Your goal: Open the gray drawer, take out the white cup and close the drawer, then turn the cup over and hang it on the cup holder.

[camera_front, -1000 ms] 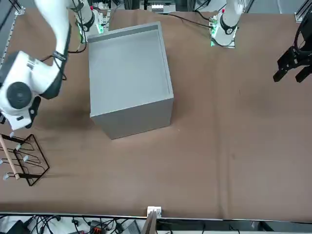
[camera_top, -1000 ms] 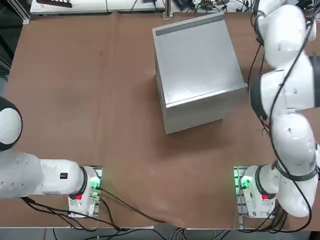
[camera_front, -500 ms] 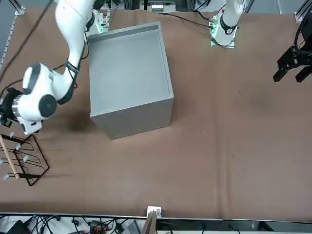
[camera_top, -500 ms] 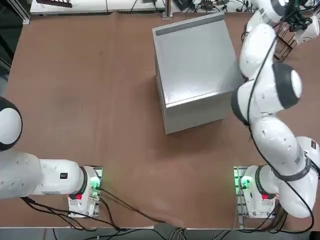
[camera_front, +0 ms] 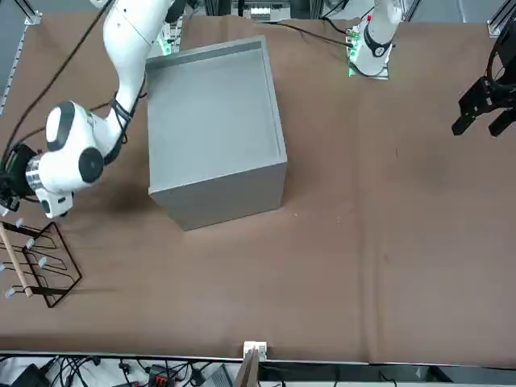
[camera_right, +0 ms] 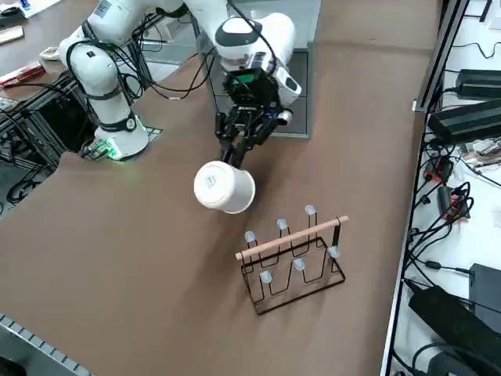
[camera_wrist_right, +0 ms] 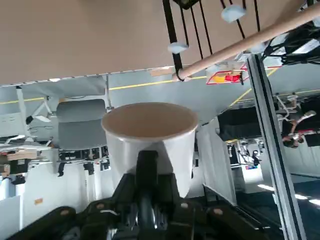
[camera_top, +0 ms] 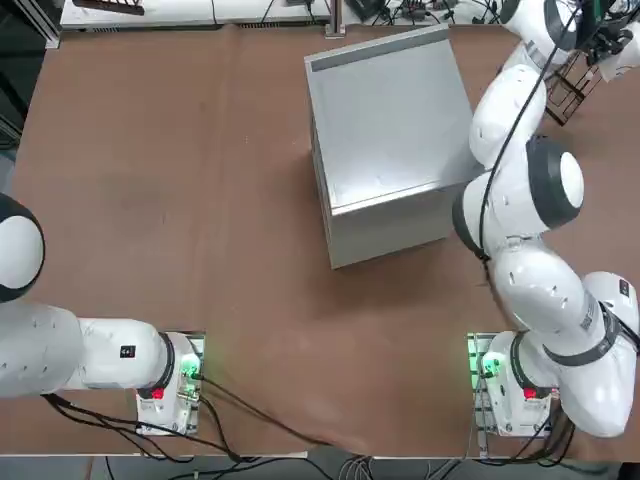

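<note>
Right side view, left to right: right gripper clamped on handle of white cup, cup carried in air, base turned outward, likely flipped for hanging. Cup holder beside, apart, pegs free. Gray drawer shut, so judged at hang step.

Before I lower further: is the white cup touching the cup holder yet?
Apart. The right side view shows brown table between the white cup and the cup holder.
</note>
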You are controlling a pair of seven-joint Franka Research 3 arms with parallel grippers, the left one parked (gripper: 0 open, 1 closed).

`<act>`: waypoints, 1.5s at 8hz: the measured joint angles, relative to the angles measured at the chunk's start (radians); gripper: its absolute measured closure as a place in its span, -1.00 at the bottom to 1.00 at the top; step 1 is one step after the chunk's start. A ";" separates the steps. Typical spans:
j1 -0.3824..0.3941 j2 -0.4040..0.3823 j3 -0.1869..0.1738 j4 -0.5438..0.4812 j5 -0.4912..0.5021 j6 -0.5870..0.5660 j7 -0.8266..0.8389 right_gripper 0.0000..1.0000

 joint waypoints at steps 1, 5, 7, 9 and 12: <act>0.038 0.000 -0.023 -0.046 -0.001 0.025 0.000 0.61; 0.117 0.000 -0.049 -0.147 -0.001 0.127 0.015 0.61; 0.117 0.000 -0.064 -0.189 -0.001 0.203 0.017 0.61; 0.117 0.000 -0.074 -0.226 -0.001 0.279 0.018 0.61; 0.119 0.052 -0.059 -0.222 -0.009 0.315 0.030 0.61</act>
